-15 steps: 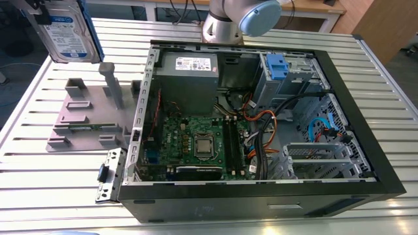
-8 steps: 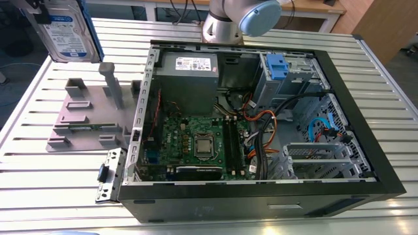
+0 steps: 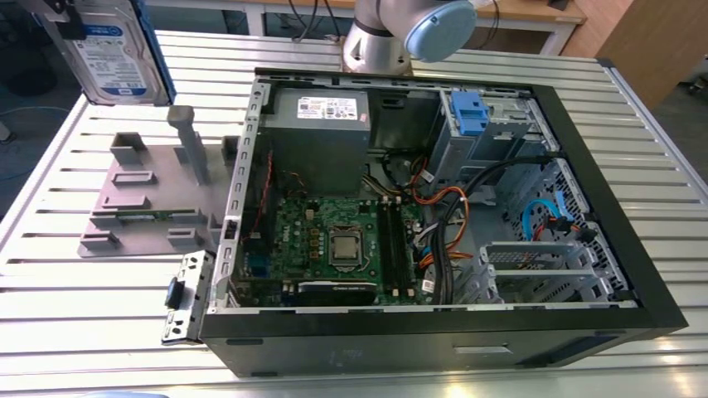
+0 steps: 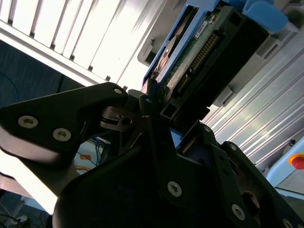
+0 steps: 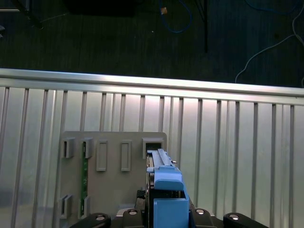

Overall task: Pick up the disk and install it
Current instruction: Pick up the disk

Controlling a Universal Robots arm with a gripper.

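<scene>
We see the gripper [image 4: 161, 114] clamped on the disk [image 4: 192, 52], which juts out between its fingers, the grey holder [image 5: 114, 180] on the counter [image 5: 237, 142] below.

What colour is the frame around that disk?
The disk's frame is blue, clearest in the first wrist view.

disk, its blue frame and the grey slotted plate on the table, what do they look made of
The disk: bare silvery metal casing with a dull sheen, carrying what looks like a paper label. Its blue frame: probably moulded plastic, going by the uniform matte colour and rounded edges. The grey slotted plate: matte, even grey, likely plastic, though painted metal cannot be ruled out.
</scene>
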